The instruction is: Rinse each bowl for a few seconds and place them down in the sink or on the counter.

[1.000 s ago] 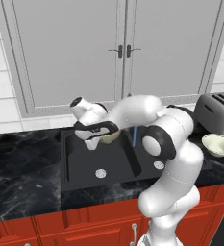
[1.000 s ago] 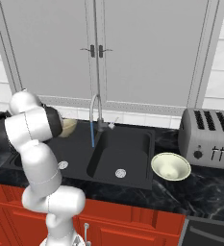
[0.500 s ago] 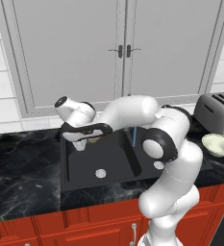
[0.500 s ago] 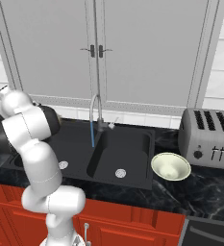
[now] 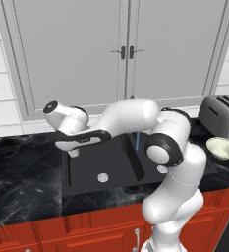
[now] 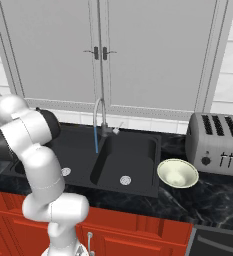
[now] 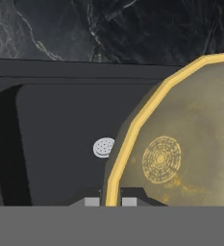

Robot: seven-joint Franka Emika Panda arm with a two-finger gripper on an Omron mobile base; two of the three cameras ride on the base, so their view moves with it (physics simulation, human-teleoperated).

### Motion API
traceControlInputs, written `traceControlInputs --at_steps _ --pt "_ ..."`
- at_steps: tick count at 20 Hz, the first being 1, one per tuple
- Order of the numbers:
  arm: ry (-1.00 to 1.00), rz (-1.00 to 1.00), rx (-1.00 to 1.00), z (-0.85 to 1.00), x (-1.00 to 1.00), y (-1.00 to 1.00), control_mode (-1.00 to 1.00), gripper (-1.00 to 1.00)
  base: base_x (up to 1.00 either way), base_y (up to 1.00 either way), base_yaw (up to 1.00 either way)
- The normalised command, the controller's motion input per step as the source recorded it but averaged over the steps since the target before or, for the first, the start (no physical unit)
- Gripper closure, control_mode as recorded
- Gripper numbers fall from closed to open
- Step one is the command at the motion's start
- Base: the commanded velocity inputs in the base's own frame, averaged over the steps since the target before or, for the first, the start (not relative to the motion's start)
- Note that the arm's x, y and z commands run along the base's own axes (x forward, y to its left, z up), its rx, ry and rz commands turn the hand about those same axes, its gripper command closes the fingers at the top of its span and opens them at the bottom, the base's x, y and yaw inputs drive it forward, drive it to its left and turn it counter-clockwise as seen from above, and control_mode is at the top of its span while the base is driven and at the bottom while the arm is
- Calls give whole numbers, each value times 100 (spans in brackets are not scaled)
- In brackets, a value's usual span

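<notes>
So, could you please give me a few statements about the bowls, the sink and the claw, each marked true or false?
1. The claw is shut on the rim of the tan-gold bowl. True.
2. The cream-white bowl lies inside the sink. False: it sits on the counter between the sink and the toaster.
3. A thin stream of water runs from the faucet. True.
4. The tan-gold bowl is held under the running water. False: in the hand view it is over the sink's left basin, away from the stream.
5. The cabinet doors above the counter stand open. False: both are closed.
</notes>
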Motion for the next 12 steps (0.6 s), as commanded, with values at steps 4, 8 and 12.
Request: traceControlInputs --at_steps 4,8,12 --pt "5 38 2 8 -8 38 -100 100 0 0 0" --pt "7 37 0 16 0 42 -100 100 0 0 0" --pt "8 35 6 9 0 34 -100 100 0 0 0"
